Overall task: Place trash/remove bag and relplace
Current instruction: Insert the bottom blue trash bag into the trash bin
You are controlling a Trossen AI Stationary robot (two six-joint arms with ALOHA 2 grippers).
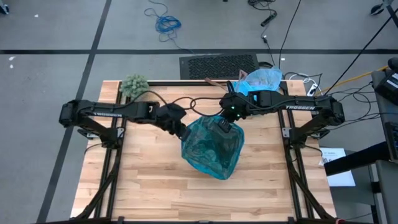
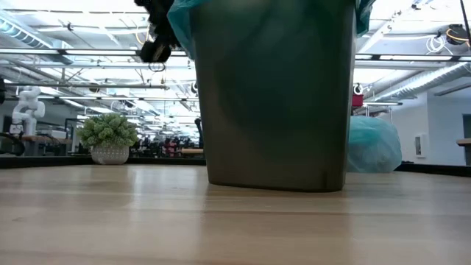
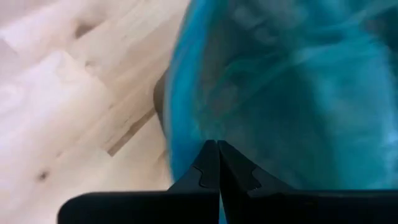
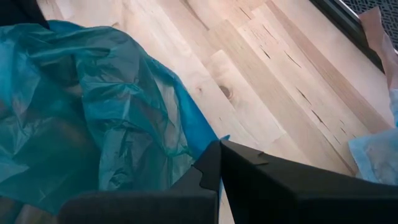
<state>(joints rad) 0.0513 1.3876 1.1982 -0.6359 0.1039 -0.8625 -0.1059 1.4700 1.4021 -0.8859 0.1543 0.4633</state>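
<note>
A dark grey bin (image 2: 276, 96) stands on the table's middle, lined with a teal plastic bag (image 1: 211, 149) whose rim folds over the bin's top. My left gripper (image 3: 217, 148) is shut at the teal bag's left rim. My right gripper (image 4: 219, 146) is shut at its far right rim. The light sky-blue bag (image 1: 261, 79), filled and bunched, lies on the table's far right edge and also shows in the low view (image 2: 372, 143). The trash is hidden. My left gripper pinches the teal bag's film at its left rim (image 3: 186, 134) between its two fingers, slanting down from the table's left; a blue sliver shows between the fingers. My right gripper pinches the teal bag's edge (image 4: 211, 134) at its fingertips, slanting down from the table's right. The film runs slack from there over the bin.
A green fuzzy ball plant in a white pot (image 1: 134, 85) stands at the far left corner. A brown paper scrap (image 4: 376, 31) lies by the far edge. Bare wood (image 1: 149, 186) lies near and left of the bin.
</note>
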